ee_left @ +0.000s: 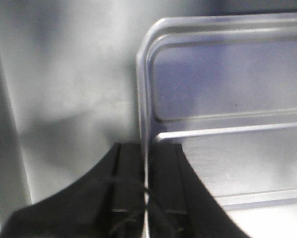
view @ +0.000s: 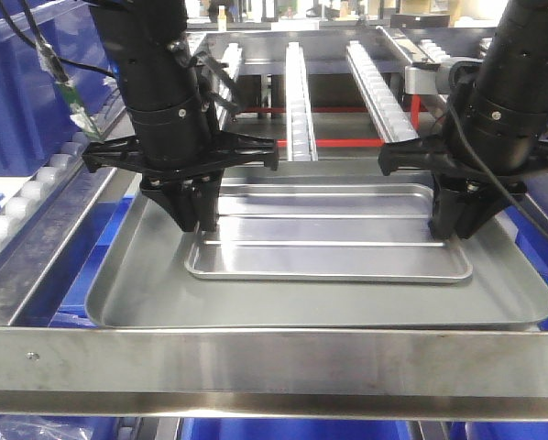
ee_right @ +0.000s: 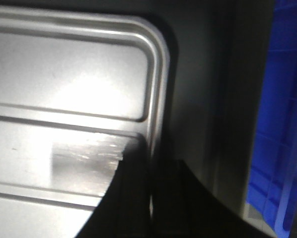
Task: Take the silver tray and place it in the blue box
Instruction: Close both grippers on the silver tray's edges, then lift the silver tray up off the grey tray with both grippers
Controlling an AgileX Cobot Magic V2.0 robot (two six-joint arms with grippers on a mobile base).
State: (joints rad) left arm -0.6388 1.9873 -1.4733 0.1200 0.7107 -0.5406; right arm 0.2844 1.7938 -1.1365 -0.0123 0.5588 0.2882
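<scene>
The silver tray is shiny, with two long ridges, and lies inside a larger dull-grey tray. My left gripper is shut on the silver tray's left rim; in the left wrist view the rim runs between the two black fingers. My right gripper is shut on the tray's right rim; in the right wrist view the rim passes between its dark fingers. Blue box plastic shows below the frame and at the right in the right wrist view.
A steel rail crosses the front below the grey tray. Roller conveyor tracks run away behind the trays. A blue crate stands at the far left beside a line of white rollers.
</scene>
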